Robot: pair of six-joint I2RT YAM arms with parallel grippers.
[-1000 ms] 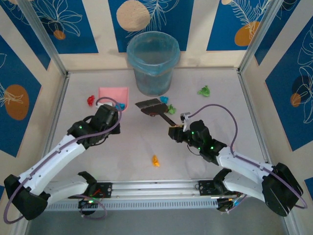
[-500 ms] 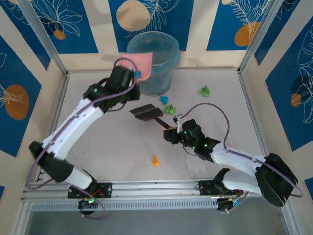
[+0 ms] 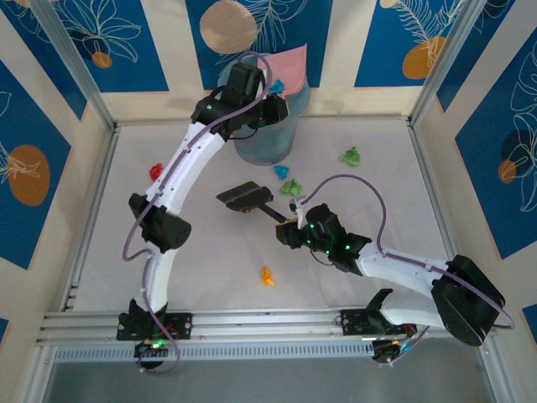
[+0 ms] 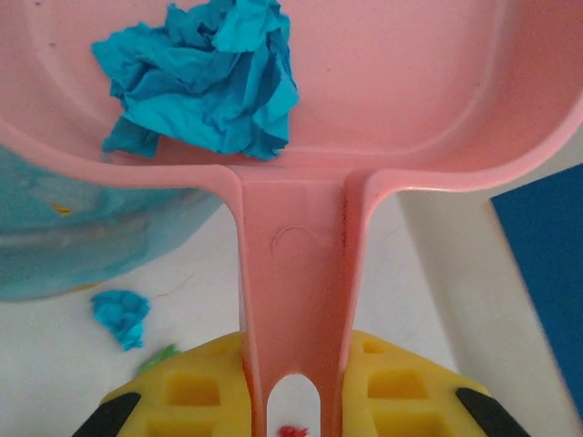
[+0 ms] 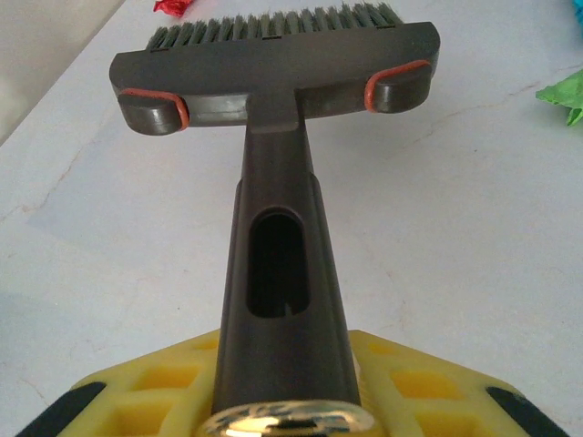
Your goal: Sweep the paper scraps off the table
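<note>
bucket (image 3: 264, 147): rim behind left arm (image 3: 189, 159), dustpan (image 3: 294, 63) | red scrap (image 5: 168, 5): cut at top | green scrap (image 5: 565, 94): cut at right

Outstretched left arm (image 3: 180, 168) reached high and forward, left gripper (image 3: 273, 101) clamped on the dustpan handle, right arm (image 3: 394, 267) lay low, bent inward, right gripper (image 3: 291, 231) clamped on the brush handle.

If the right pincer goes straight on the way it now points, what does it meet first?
The right pincer holds a brush in front. Past the bristles the table looks bare; the red scrap lies just left of that line. The left arm crosses there too, probably higher; depth is unclear.
</note>
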